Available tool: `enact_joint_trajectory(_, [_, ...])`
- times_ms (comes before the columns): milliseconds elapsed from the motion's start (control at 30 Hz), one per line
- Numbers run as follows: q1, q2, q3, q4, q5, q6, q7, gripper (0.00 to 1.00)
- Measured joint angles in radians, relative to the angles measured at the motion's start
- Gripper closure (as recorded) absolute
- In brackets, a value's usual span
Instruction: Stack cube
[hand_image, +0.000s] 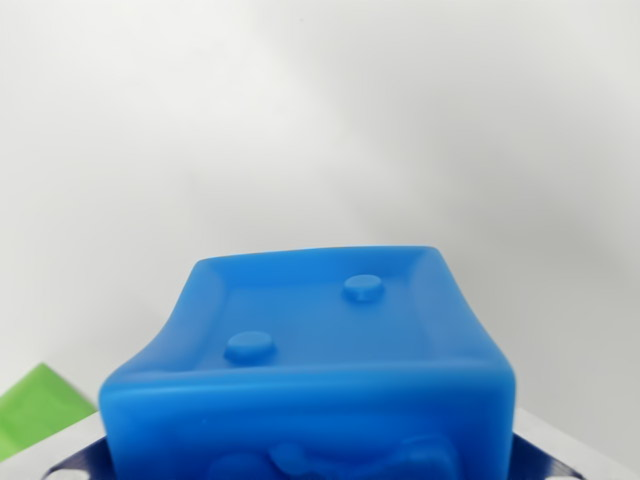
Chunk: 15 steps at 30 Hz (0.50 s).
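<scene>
- Blue, soft-looking plastic fills the lower middle of the wrist view: the blue cube (310, 370), seen very close, with a recessed face carrying two raised studs turned toward the camera and a moulded relief on the face at the bottom edge.
- The cube sits right under the camera, where the gripper is, and the fingers show on either side of it, yet I cannot tell whether the gripper is clamped on it or has let go.
- Nothing shows whether the cube is lifted or resting on something; a pale grey gripper finger with a dark blue edge (575, 455) peeks out beside it at each bottom corner.
- Progress, as a judgement: the cube seems to be in hand or just placed, and the stacking itself cannot be confirmed done.
- A green block (35, 405) lies at the wrist view's left, near the cube; possibly the stacking partner.
- Beyond is a plain white surface (320, 120), with nothing visibly in the way.
</scene>
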Motion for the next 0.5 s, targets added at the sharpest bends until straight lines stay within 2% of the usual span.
enact_joint_trajectory(167, [0.001,-0.023,0.0,-0.012,0.006,-0.009,0.015,1.0])
enact_joint_trajectory(500, [0.014,-0.071,0.0,-0.079,0.012,0.001,0.101,1.0])
